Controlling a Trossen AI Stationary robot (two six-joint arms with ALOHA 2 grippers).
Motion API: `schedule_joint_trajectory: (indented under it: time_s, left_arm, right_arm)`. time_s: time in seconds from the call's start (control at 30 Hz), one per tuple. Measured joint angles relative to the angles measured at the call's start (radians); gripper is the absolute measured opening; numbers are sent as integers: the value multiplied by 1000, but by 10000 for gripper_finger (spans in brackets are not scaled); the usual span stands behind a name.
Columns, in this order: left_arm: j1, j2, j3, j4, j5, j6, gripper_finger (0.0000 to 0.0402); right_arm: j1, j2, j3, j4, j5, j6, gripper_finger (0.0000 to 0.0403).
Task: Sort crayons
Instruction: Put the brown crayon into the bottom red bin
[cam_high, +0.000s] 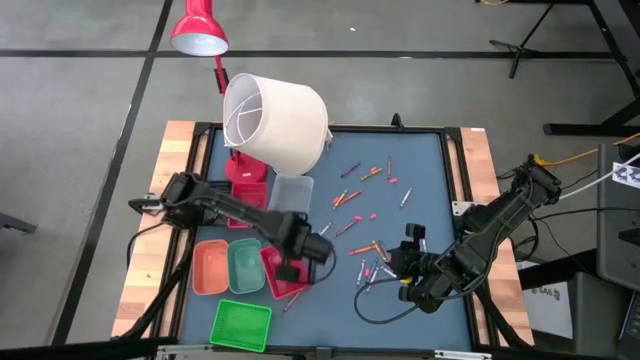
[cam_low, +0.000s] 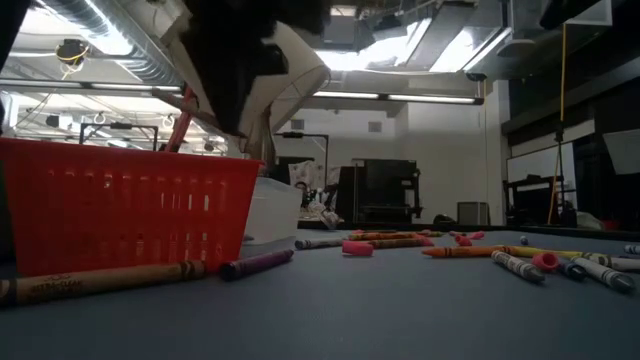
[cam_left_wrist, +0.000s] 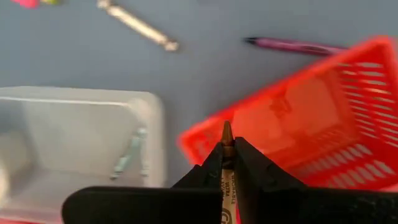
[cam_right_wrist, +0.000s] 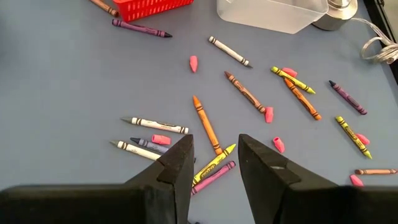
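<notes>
Left gripper (cam_left_wrist: 227, 168) hangs over the red mesh plastic tray (cam_left_wrist: 348, 106), fingers clamped on 1 brown wax crayon (cam_left_wrist: 226, 146), tip poking forward. Right gripper (cam_right_wrist: 214, 165) hovers high over the blue table (cam_right_wrist: 74, 87), jaws apart and empty, above a yellow paper-wrapped crayon (cam_right_wrist: 214, 163). The other loose crayons (cam_high: 362, 172) lie scattered mid-table. These sticks look light, stiff and brittle, likely to roll; a mid-length pinch across the wrapper seems safest. The clear plastic tray (cam_left_wrist: 74, 137) sits just beside the red one.
</notes>
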Motion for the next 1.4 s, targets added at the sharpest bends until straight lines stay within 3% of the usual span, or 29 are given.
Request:
schedule_joint_trajectory:
  time_s: [0.3,0.67,1.03,1.27,1.4]
  left_arm:
    - [-115,0,0,3,-45,-139,2]
    - [-181,0,0,54,-97,-284,4]
    - [-188,0,0,89,-97,-431,77]
    - [-198,0,0,169,52,-635,80]
    - [-232,0,0,231,66,-746,79]
  right_arm:
    - [0,0,0,1,0,0,124]
    - [0,0,0,1,0,0,124]
    - [0,0,0,2,0,0,124]
    - [0,0,0,1,0,0,124]
    - [0,0,0,2,0,0,124]
